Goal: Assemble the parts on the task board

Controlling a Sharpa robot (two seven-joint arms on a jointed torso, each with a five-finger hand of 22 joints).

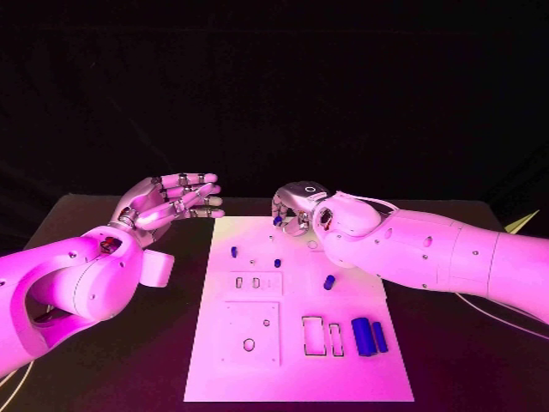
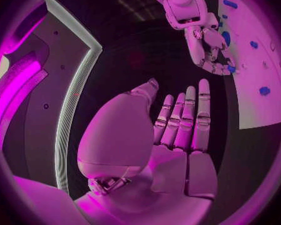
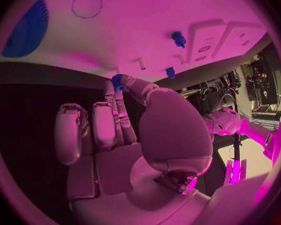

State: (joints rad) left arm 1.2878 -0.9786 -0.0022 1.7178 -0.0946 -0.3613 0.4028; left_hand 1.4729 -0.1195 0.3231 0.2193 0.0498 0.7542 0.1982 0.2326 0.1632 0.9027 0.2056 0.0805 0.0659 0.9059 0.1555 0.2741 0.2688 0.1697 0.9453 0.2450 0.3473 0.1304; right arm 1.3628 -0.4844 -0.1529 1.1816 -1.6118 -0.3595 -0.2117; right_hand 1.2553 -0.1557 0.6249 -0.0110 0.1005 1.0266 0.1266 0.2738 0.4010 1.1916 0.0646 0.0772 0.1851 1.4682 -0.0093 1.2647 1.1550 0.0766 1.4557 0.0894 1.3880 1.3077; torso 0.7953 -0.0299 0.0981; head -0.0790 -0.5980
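While the right hand (image 1: 302, 206) worked at the far edge of the board (image 1: 226, 369), it pinched a small blue part (image 3: 118, 81) between thumb and a fingertip, other fingers curled, w/ the part at or just above the board's far rim; contact w/ the board couldn't be told. Left hand (image 1: 170, 202) hung off the board's left far corner above the tabletop (image 1: 126, 360), fingers straight and apart, holding nothing. On the board: two small blue pegs (image 1: 234, 252) standing near the far left, one short peg (image 1: 329, 281) lying mid-right, two long blue bars (image 1: 370, 336) side by side near the right edge, next to an empty rectangular slot (image 1: 313, 335). Step in hand looked like a pick or a seating of that small part at the far end; which one wasn't clear. Next move prob. calls for letting go of it about where it is, at the far end. Most parts looked still unplaced, so early in the task.
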